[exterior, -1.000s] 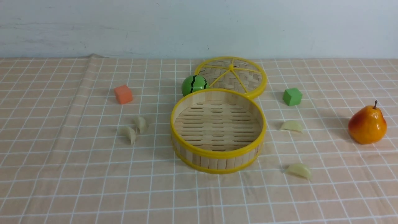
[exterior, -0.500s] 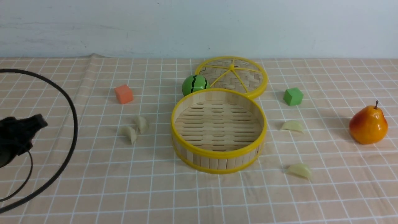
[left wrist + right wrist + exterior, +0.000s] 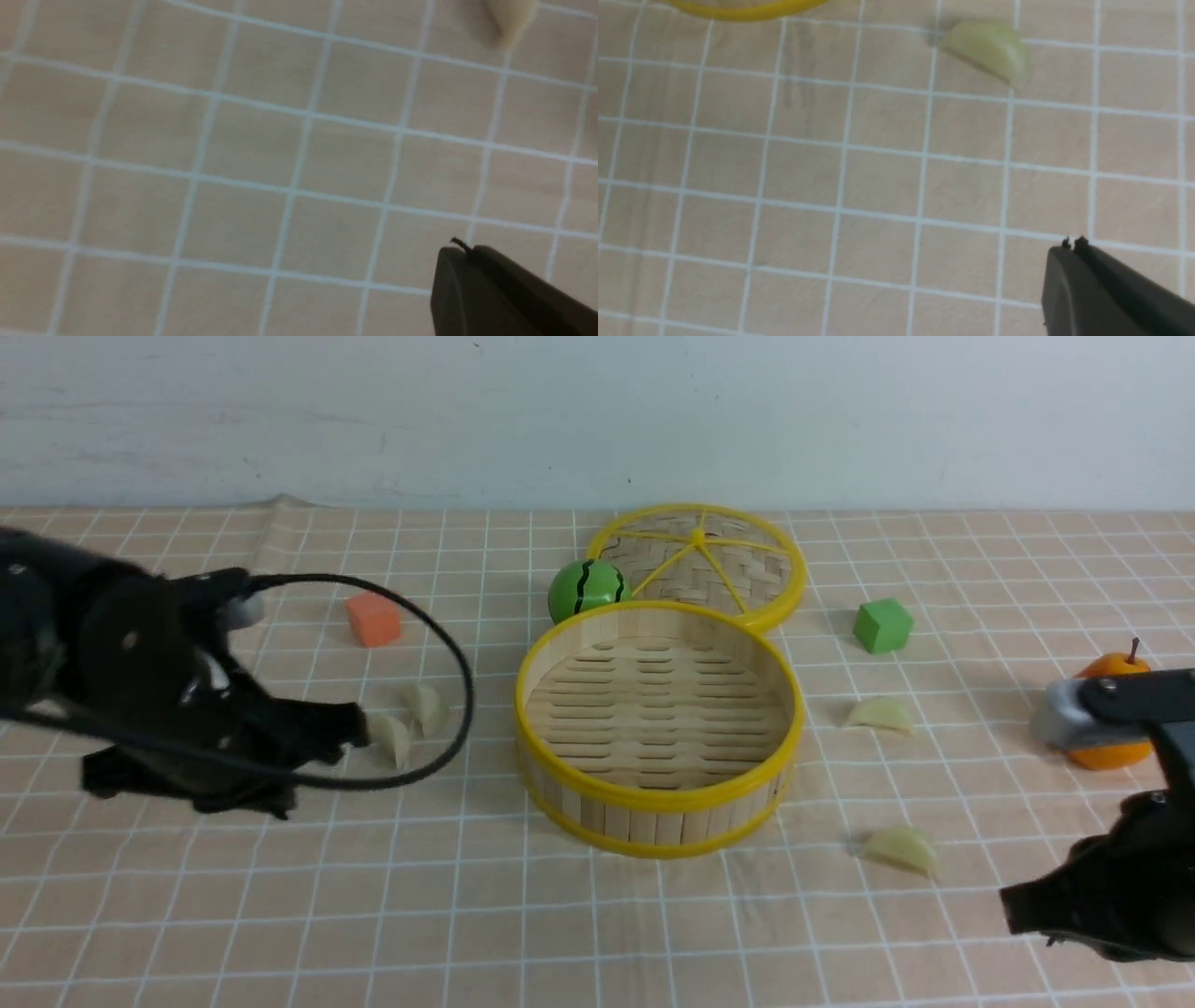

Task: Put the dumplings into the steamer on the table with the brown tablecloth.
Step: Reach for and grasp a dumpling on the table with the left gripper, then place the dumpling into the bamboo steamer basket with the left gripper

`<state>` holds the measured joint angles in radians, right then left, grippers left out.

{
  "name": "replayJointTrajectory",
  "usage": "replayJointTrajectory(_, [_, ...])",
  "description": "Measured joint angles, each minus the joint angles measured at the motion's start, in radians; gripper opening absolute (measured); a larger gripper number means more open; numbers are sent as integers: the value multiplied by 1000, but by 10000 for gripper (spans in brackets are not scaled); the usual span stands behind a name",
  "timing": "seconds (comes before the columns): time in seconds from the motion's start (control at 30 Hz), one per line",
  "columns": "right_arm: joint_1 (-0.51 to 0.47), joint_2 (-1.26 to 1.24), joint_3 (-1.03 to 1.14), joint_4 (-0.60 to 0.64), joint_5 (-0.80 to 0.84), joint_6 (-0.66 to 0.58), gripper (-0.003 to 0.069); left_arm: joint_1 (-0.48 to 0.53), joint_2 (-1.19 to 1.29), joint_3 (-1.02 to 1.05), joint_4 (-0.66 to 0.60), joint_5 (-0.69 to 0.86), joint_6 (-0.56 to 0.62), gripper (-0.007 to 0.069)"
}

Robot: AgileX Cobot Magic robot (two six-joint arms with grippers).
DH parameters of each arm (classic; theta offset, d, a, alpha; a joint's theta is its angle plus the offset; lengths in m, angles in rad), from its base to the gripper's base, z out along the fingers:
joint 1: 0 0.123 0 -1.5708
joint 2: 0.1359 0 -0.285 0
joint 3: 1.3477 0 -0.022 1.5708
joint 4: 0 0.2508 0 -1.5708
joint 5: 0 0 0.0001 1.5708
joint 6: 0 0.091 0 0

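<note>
Four dumplings (image 3: 878, 714) lie on the brown tablecloth (image 3: 597, 933), two either side of the empty steamer (image 3: 653, 799). The left pincer (image 3: 359, 728), closed and empty, sits just beside the left pair. The right pincer (image 3: 1018, 903), also closed and empty, hovers front-right.

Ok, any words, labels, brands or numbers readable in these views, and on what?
None readable in any view. The steamer, lid, orange cube, green cube, striped green ball, pear and dumplings carry no print; the tablecloth shows only a white grid.
</note>
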<state>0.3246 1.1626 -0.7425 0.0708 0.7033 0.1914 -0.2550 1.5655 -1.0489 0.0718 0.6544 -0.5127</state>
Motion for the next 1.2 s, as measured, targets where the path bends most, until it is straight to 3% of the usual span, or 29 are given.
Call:
replayJointTrajectory(0.03, [0,37,-18,49,25,-52,-21,-2,66,-78,-66,-5,55,-13])
replayJointTrajectory(0.2, [0,77,-25,130,45,-198,-21,-5,220,-240,-72,-40,85,6])
replayJointTrajectory(0.37, [0,78,-29,159,42,-265,-20,-5,377,-387,5,-62,79,252])
replayJointTrajectory(0.4, [0,78,-29,159,41,-266,-20,-5,382,-391,7,-62,79,263])
replayJointTrajectory(0.43, [0,78,-29,159,40,-270,-20,-5,427,-418,23,-72,54,344])
replayJointTrajectory(0.53, [0,78,-29,162,40,-274,-18,-5,490,-452,46,-77,12,428])
replayJointTrajectory(0.67, [0,78,-29,170,40,-276,-17,-5,546,-474,74,-66,-4,407])
replayJointTrajectory(0.83, [0,78,-29,205,43,-276,-15,-9,551,-483,127,-27,-6,190])
replayJointTrajectory(1.0, [0,78,-31,212,33,-276,-10,-30,469,-503,101,82,2,192])
replayJointTrajectory(1.2, [0,93,-31,213,14,-285,-8,-178,350,-563,23,33,127,192])
